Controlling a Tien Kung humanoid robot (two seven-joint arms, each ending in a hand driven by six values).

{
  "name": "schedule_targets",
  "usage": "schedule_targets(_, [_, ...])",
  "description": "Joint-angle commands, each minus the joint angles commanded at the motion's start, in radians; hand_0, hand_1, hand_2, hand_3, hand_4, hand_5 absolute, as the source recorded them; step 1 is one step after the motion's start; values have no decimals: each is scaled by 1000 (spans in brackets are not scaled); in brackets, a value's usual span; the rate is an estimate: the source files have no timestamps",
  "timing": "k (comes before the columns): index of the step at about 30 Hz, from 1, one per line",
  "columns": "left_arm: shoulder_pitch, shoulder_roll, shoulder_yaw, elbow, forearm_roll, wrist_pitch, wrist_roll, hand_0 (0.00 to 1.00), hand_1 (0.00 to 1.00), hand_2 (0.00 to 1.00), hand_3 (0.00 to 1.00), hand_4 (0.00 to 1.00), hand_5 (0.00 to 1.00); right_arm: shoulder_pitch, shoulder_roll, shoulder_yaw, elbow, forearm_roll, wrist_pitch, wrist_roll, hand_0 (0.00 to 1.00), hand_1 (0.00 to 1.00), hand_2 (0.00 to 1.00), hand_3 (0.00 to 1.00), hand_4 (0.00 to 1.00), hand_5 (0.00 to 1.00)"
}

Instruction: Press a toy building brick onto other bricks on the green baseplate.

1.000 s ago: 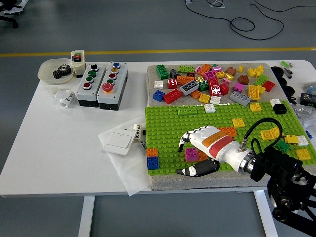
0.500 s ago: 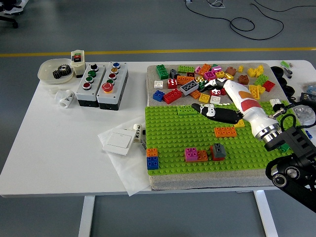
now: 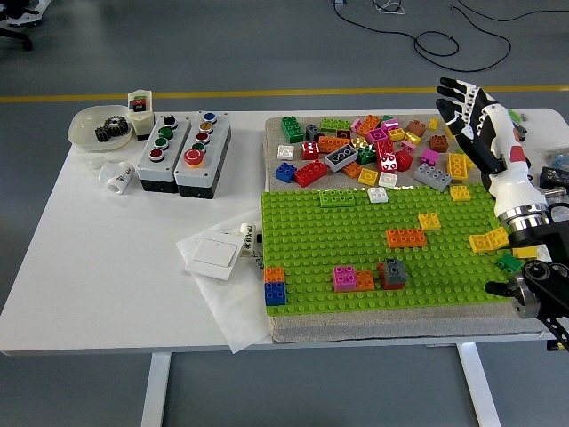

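Green baseplate (image 3: 338, 227) fills the table's right half, holding a small low cluster near its front edge: a grey brick (image 3: 395, 270) seated on a red one, beside an orange and a pink brick (image 3: 345, 277). Loose bricks (image 3: 373, 142) lie heaped just behind the plate (handy as supply). Right hand (image 3: 480, 120) is raised above that heap's right end, fingers spread, holding nothing, clear of the plate so the pressed brick sits unobstructed.
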State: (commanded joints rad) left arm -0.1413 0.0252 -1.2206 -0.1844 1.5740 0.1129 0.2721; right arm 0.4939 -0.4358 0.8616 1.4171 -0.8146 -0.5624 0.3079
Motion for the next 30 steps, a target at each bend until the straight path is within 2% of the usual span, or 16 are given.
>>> schedule_targets(5, [6,-5,1,0,0,-5,5,810,783,788,581,611,623,-16,-7,25,-7,176,17,-8,821,788,826,831,998,883])
schedule_targets(14, [27,-14,-13,0,12,-10,13,814,784,789,580,611,622,-47,-5,21,-18,169,34,-27,836,792,828,835,998,903])
schedule_targets(30, [33,-14,-9,4,-1,-6,12,801,784,789,581,614,624,-39,11,19,-65,166,46,-46,848,803,835,847,998,890])
